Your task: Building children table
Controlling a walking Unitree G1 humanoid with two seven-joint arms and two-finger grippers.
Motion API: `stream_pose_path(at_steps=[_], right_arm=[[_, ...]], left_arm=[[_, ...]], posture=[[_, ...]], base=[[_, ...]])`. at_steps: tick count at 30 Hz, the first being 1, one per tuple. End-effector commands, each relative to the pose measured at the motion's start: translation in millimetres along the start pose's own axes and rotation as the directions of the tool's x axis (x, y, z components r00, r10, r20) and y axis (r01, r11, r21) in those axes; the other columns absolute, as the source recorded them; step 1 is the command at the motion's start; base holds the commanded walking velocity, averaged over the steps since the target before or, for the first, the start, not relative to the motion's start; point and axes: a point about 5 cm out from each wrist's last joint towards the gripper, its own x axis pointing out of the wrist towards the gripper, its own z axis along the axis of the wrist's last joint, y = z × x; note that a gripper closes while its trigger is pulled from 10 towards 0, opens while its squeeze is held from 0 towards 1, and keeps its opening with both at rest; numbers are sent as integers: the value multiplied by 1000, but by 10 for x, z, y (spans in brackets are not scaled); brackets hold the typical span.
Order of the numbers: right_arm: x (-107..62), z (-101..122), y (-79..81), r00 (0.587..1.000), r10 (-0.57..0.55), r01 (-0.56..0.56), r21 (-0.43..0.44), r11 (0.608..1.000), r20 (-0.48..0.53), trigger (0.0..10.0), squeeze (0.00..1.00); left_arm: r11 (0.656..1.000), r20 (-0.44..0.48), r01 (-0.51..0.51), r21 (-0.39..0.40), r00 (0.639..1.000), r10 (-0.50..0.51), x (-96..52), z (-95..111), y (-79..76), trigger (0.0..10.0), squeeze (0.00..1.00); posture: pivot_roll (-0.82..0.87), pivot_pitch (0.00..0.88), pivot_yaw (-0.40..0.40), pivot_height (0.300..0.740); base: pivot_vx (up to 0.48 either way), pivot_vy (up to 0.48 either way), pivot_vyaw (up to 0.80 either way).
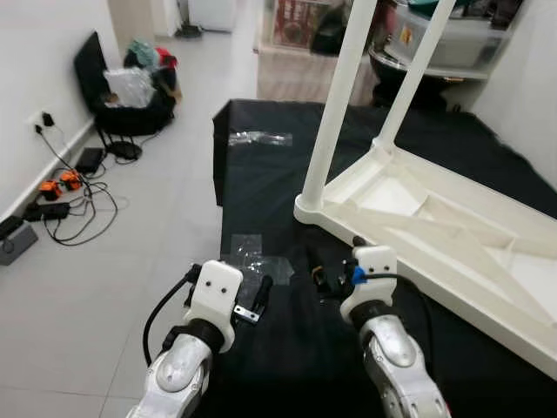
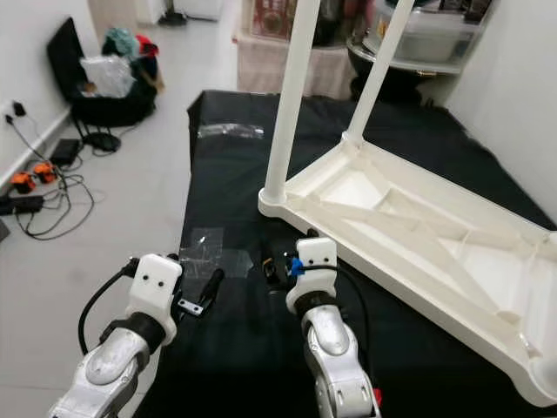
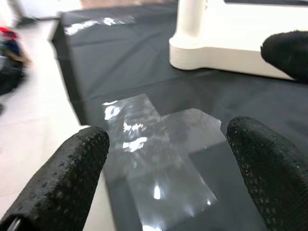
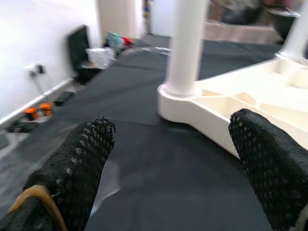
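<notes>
Both grippers hang low over the near edge of the black cloth (image 1: 287, 148), empty, each with its two black fingers spread wide. Through the left gripper (image 3: 168, 159), crossed strips of clear tape lie flat and glossy on the cloth directly between and just past the pads. Through the right gripper (image 4: 173, 159), bare cloth comes first, then the rounded corner of the table.

Ahead and to the robot's right lies the white children's table (image 1: 452, 235), turned upside down on the cloth, its ribbed underside facing up. Its long axis runs from the near corner away to the right, slantwise to the robot. Two white legs already stand upright in their sockets: the near leg (image 1: 335, 104) at the corner closest to the grippers, the far leg (image 1: 416, 70) further along the edge behind it. The nearest end on the right side seems still without legs, though its sockets are hard to make out.

Of the two arms, the right is clearly closer to the table, its pincer near the corner where the near leg stands; the left is beside the tape and well apart from the table. No loose leg can be made out on the cloth, so what the coming move would pick up is unclear.
</notes>
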Motion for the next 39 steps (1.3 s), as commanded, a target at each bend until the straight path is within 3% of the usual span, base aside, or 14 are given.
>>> stream_pose_path(at_steps=[1,13,26,39], right_arm=[[-18,-16,1,1000,1,-1,-5,1000,-13,10000,0],[-17,-8,7,1000,-3,3,-4,1000,-11,10000,0],[-9,12,-16,1000,-13,13,1,1000,-11,10000,0],[25,42,-43,1000,-30,30,9,1000,-2,10000,0]], left_arm=[[1000,-14,3,-9,1000,-3,-16,-36,-32,10000,0],[1000,-18,2,-5,1000,-2,-22,-40,-25,10000,0],[1000,1,-5,-1,1000,5,-10,-14,-22,10000,0],[1000,13,-1,7,1000,1,-14,5,-24,10000,0]], posture=[[30,0,-79,740],[32,0,-81,740],[31,0,-79,740],[32,0,-76,740]], base=[[-292,0,0],[-292,0,0],[0,0,0],[19,-420,0]])
